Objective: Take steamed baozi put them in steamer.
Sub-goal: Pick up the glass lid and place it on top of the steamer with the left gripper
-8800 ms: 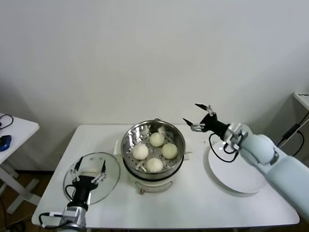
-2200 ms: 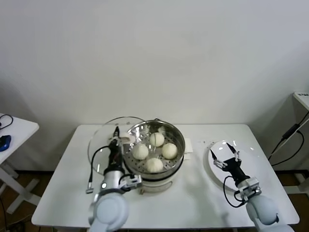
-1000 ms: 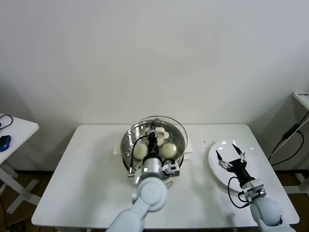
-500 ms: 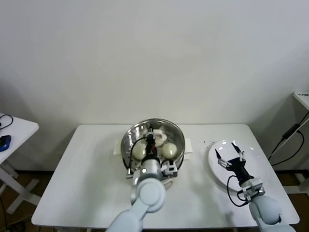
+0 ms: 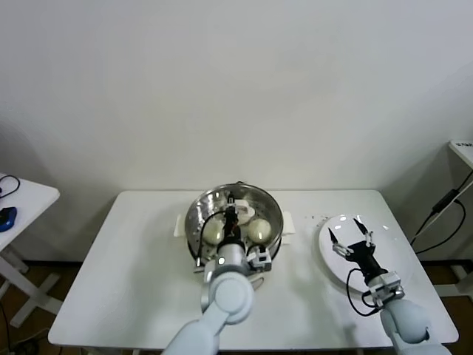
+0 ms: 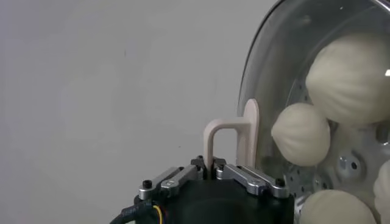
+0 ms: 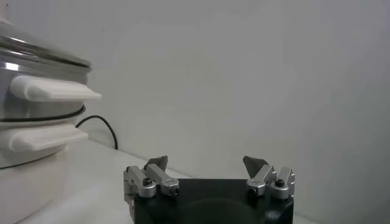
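The left gripper is holding the glass lid over the steamer and its steamed baozi; the right gripper, fingers spread, is hovering above the white plate on the worktop.

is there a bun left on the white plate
No, the white plate holds no bun; only the open right pincer hangs over it, and the baozi sit in the steamer.

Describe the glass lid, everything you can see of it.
The glass lid is round, clear and domed, with a cream-white loop handle. The left gripper is shut on that handle, holding the lid over the steamer. Through the glass the steamed baozi show on the perforated tray. Whether its rim rests on the pot is unclear.
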You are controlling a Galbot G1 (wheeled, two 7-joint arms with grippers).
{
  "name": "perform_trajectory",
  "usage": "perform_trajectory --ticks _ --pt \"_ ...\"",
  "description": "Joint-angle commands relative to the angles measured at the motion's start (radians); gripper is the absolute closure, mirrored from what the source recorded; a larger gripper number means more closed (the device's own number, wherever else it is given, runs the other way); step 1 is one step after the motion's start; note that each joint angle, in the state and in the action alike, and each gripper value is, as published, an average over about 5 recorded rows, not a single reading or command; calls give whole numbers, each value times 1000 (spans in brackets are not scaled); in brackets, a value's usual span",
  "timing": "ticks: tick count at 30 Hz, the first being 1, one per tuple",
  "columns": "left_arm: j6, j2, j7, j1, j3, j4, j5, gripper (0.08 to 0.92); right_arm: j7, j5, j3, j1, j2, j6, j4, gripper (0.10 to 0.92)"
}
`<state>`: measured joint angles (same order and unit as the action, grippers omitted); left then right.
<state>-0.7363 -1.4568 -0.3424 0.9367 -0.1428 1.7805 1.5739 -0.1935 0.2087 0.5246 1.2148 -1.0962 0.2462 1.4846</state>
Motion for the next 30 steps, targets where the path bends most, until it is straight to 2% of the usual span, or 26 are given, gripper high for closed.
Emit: perform_trajectory --ticks 1,30 --pt "-12 1 0 -2 0 -9 -3 848 -1 -2 2 0 -2 1 0 203" --pt "3 4 41 18 5 -7 -32 848 -7 1 9 -3 -6 2 5 203"
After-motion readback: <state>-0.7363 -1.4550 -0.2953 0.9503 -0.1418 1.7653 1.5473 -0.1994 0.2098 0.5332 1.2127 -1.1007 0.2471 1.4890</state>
